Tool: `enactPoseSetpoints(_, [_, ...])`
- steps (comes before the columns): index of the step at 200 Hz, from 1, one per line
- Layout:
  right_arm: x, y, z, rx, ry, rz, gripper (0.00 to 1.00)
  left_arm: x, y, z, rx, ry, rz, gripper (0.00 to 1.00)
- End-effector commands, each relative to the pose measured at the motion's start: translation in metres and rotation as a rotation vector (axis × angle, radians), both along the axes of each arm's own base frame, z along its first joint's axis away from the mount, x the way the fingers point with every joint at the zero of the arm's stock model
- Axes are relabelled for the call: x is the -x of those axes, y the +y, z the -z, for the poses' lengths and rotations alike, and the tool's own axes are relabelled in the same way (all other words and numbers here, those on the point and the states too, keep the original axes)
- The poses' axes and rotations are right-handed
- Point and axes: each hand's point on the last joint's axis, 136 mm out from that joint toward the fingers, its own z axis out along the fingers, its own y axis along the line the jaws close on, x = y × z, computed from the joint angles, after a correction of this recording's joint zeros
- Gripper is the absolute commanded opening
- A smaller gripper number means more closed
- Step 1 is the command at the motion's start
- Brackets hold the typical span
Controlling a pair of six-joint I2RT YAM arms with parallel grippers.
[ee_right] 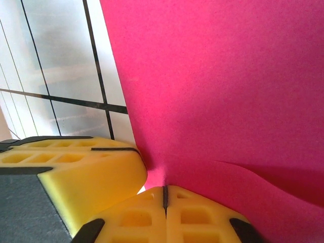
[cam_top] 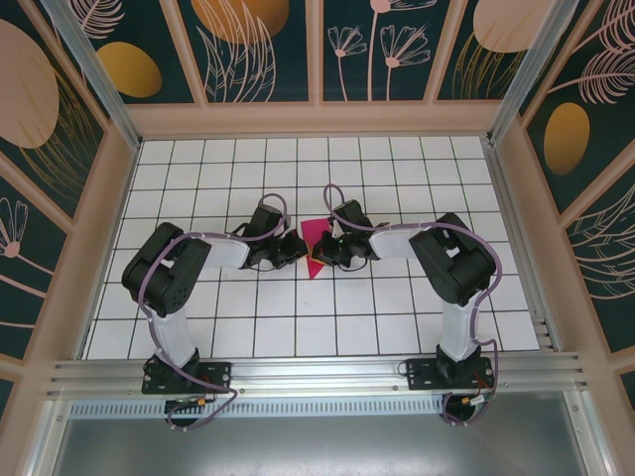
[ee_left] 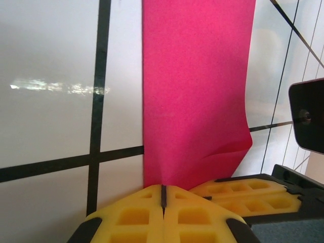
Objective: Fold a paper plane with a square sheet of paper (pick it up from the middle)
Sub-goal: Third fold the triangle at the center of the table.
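Paper (cam_top: 316,248) between left arm (cam_top: 213,250), right arm (cam_top: 422,244)

White table (cam_top: 298,337), black grid lines

The paper (cam_top: 317,243) is at the middle of the table (cam_top: 397,327), between the two grippers. The left gripper (cam_top: 295,248) is at its 9 o'clock and the right gripper (cam_top: 334,250) at its 3 o'clock. Both touch it, with their tips facing each other across it.

In the left wrist view the paper runs from the joined fingertips toward 12 o'clock, and the right gripper's pads (ee_left: 248,190) lie just beside them at 3 o'clock. In the right wrist view the paper spreads toward 1 o'clock, with the left gripper's pad (ee_right: 76,174) just beside at 9 o'clock.

At the table's near edge, the left arm's base (cam_top: 184,375) stands at 7 o'clock and the right arm's base (cam_top: 451,375) at 5 o'clock.
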Motion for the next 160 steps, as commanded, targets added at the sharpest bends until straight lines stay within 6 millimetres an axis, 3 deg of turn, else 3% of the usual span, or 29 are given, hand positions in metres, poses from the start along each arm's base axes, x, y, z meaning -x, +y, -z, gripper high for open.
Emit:
enactPoseSetpoints(1, [0.008, -0.018, 0.023, 0.077, 0.047, 0.018, 0.0, -0.002, 0.0, 0.007, -0.036, 0.003, 0.009, 0.0])
enactPoseSetpoints(49, [0.002, -0.012, 0.004, 0.023, -0.005, 0.006, 0.01, -0.003, 0.007, 0.017, -0.094, 0.013, 0.0, 0.0])
enactPoseSetpoints(88, [0.001, -0.005, -0.023, -0.062, -0.075, -0.024, 0.02, 0.003, 0.016, 0.03, -0.153, 0.033, 0.005, 0.0])
enactPoseSetpoints(127, [0.026, 0.0, -0.042, -0.128, -0.097, -0.089, 0.03, 0.008, 0.018, 0.038, -0.163, 0.051, 0.005, 0.0])
enactPoseSetpoints(160, [0.045, 0.001, -0.038, -0.129, -0.079, -0.114, 0.04, 0.009, 0.02, 0.039, -0.169, 0.052, 0.0, 0.0])
